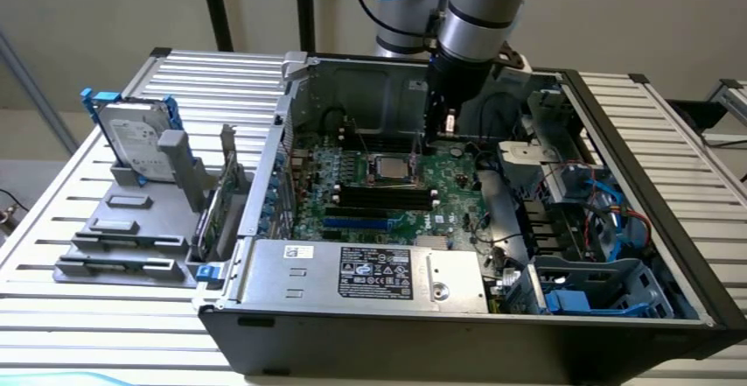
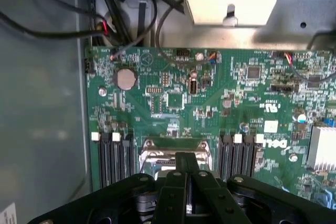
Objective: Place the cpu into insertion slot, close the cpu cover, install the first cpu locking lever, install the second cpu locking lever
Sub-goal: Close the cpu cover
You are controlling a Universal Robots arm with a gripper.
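Claw (image 2: 187,162) state: clenched, nothing visibly gripped, just above the cpu cover (image 2: 157,156). You can see the cpu (image 1: 394,169) seated in the insertion slot (image 1: 373,181), with the cover apparently down. Treat both locking levers as unconfirmed; their position cannot be determined.

Beige wall (image 1: 653,18) behind slatted metal tbl (image 1: 117,316).

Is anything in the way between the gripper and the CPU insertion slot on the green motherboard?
Nothing visible does. The black gripper, jaws shut, sits right over the small square metal-bordered insertion slot, which is flanked by long black memory slots; no cable crosses the gap.
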